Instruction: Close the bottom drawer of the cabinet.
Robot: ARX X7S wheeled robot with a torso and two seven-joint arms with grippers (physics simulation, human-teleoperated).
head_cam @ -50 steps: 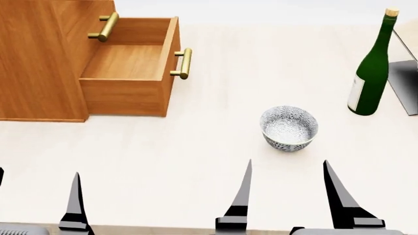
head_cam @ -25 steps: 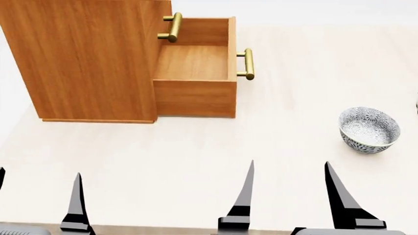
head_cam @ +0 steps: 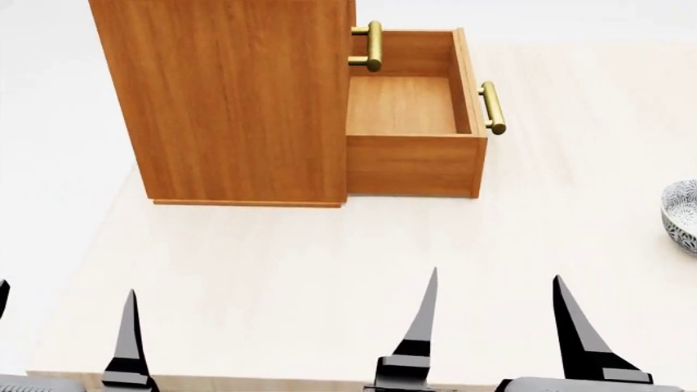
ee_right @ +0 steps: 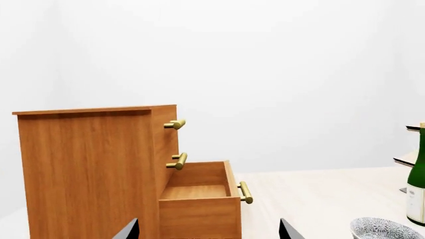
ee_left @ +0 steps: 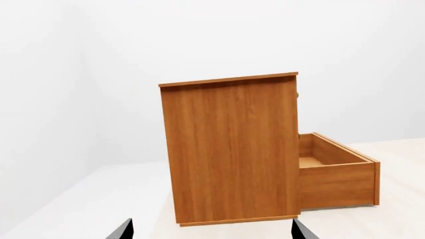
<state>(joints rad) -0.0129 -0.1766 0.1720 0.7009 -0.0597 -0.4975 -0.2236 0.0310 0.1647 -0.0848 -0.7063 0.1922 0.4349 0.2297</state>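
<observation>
The cabinet (head_cam: pixel 234 98) is a tall orange-brown wood box standing at the far left of the pale table. Its bottom drawer (head_cam: pixel 409 106) is pulled out to the right, empty, with its brass handle (head_cam: pixel 492 107) on the front. The drawer also shows in the left wrist view (ee_left: pixel 339 174) and the right wrist view (ee_right: pixel 199 199). My left gripper (head_cam: pixel 64 298) is open and empty near the table's front edge. My right gripper (head_cam: pixel 495 282) is open and empty too, well in front of the drawer. Both are far from the cabinet.
A patterned bowl (head_cam: pixel 681 214) sits at the right edge of the head view. A green bottle (ee_right: pixel 418 184) stands beyond it in the right wrist view. The table's left edge (head_cam: pixel 82 245) runs close beside the cabinet.
The head view has swung left: the cabinet and drawer have shifted right in the picture, the bowl has slid to the right edge, and the bottle has left the view. The grippers stay open.
</observation>
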